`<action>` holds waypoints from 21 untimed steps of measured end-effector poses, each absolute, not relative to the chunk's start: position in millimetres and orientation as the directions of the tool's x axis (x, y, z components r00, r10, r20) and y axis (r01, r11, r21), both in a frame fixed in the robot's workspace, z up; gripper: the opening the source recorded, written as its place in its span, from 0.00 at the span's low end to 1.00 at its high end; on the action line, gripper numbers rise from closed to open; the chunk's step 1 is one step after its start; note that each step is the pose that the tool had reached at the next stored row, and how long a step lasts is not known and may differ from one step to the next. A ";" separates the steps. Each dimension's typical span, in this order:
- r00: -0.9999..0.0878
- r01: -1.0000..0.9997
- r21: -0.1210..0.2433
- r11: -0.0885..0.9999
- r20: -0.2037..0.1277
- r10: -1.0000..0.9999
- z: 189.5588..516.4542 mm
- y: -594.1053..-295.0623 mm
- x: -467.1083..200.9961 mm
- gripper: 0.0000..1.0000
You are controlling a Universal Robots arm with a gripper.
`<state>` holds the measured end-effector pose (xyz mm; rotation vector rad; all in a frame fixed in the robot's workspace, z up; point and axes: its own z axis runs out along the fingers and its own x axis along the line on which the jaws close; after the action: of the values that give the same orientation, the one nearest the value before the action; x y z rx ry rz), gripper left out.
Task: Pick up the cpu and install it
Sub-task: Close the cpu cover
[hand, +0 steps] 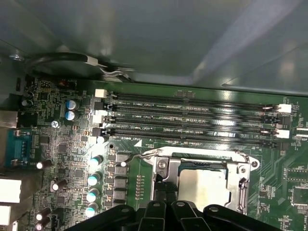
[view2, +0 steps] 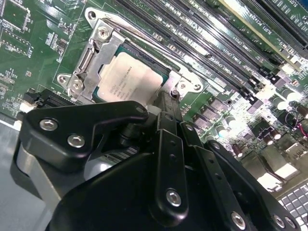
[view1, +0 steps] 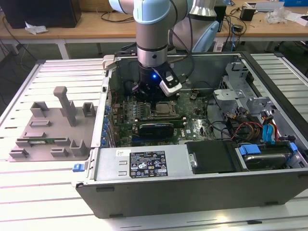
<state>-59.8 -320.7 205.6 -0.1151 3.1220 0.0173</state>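
I see the cpu lying flat in its socket on the green board, with its silver top facing up and the metal frame around its border. It is in its place and not in the claw.

The claw hangs straight down over the socket, inside the open computer case. In the first wrist view its 2 fingers stand close together, so I judge it closed or almost closed, and I see nothing held between them. The tips are at 1 edge of the frame, near a corner screw. I cannot tell if they touch the metal.

So the cpu lies just beside the tips, toward the middle of the socket, and lower than the black links of the claw. It is square, so it has no long axis to line up with. What matters, I think, are its 4 edges against the frame.

The room is narrow. The 4 long memory slots run along 1 side of the socket, and the thin wire lever bends out at a corner. I cannot tell if this lever is locked. A row of small round capacitors stands near another side. The open way is upward. The grey tray is well apart, on the table outside the case, at the exterior view's left.
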 end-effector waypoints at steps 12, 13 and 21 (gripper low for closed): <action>-0.997 -0.074 0.010 0.997 -0.018 -0.074 206.3 -320.7 -59.1 0.11; -0.997 -0.074 0.010 0.997 -0.018 -0.074 206.3 -320.7 -58.7 0.11; -0.997 -0.075 0.010 0.997 -0.018 -0.074 204.5 -320.7 -56.8 0.11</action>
<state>-56.8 -320.7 204.5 -0.1166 3.1217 0.0172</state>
